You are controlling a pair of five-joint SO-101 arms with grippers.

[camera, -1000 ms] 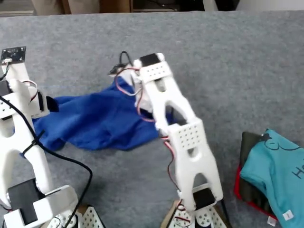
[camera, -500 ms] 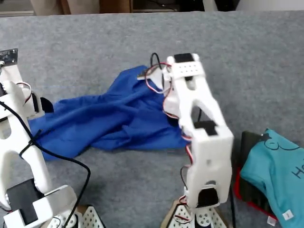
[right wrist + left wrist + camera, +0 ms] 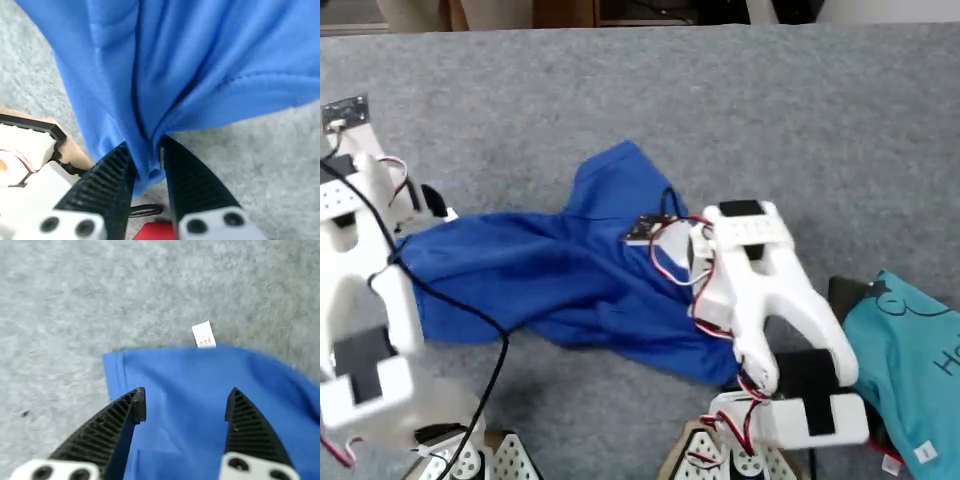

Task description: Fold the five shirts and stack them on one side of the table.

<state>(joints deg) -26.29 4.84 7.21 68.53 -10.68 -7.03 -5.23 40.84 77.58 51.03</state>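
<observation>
Blue shirt [image 3: 570, 280]: we see it running left to lower-right.
Right fingers [image 3: 106, 180]: clamp lower-right end.
Left fingers [image 3: 114, 421]: wide over left corner.

Blue shirt [image 3: 550, 280], teal shirt [image 3: 910, 370], grey table [image 3: 820, 120]

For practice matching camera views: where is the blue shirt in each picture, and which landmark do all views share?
High view: shirt spread across mid-table.
Left wrist view: its tagged corner, under the open left hand.
Right wrist view: a fold pinched in the right hand.
Shared landmark: the grey table.
</observation>
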